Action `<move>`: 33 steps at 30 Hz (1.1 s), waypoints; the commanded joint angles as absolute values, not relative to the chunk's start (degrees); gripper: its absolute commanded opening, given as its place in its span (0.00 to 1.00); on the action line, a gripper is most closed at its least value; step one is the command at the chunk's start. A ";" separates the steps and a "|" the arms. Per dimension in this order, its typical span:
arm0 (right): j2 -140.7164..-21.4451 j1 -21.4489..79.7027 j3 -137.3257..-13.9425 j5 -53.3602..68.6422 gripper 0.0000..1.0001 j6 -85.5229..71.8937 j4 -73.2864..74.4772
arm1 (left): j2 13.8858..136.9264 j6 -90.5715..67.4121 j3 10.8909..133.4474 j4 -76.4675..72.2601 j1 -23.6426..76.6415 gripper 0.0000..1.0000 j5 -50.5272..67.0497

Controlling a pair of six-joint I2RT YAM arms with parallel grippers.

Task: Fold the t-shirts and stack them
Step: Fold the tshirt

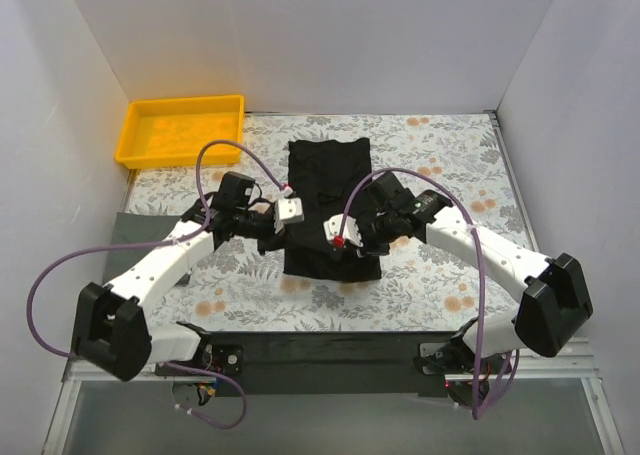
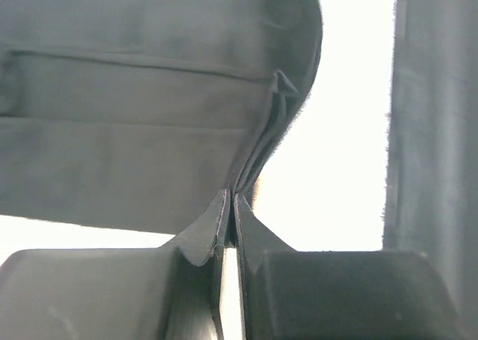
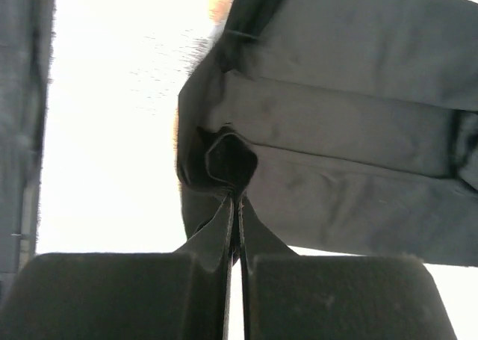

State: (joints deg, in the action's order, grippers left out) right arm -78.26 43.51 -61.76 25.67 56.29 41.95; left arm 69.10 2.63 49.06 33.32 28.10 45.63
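Observation:
One black t-shirt (image 1: 329, 180) lies as a long narrow strip down the middle of the table, its sides folded in. My left gripper (image 1: 283, 237) is shut on the shirt's left edge near its near end; in the left wrist view the cloth (image 2: 149, 131) is pinched between the fingertips (image 2: 233, 205). My right gripper (image 1: 362, 237) is shut on the right edge at the same height; the right wrist view shows bunched cloth (image 3: 231, 161) clamped at its tips (image 3: 237, 205). Both grippers hold the near part of the shirt slightly raised. Another shirt lies folded at the left edge of the table.
A yellow tray (image 1: 180, 129) sits at the back left corner. The table has a floral cloth (image 1: 450, 155). A dark grey folded t-shirt lies at the left edge, a black strip (image 1: 330, 347) runs along the near edge. White walls close in on three sides.

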 commanded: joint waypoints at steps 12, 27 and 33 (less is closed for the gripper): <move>-97.28 30.68 -80.32 25.14 0.01 72.24 43.15 | 95.61 8.88 71.01 27.43 17.49 0.00 47.81; -115.04 27.25 -95.62 24.79 0.01 75.32 42.89 | 109.60 12.74 78.48 21.45 14.85 0.00 48.43; -118.56 27.07 -96.94 22.77 0.01 75.67 42.71 | 113.28 13.27 79.63 19.96 14.85 0.00 46.59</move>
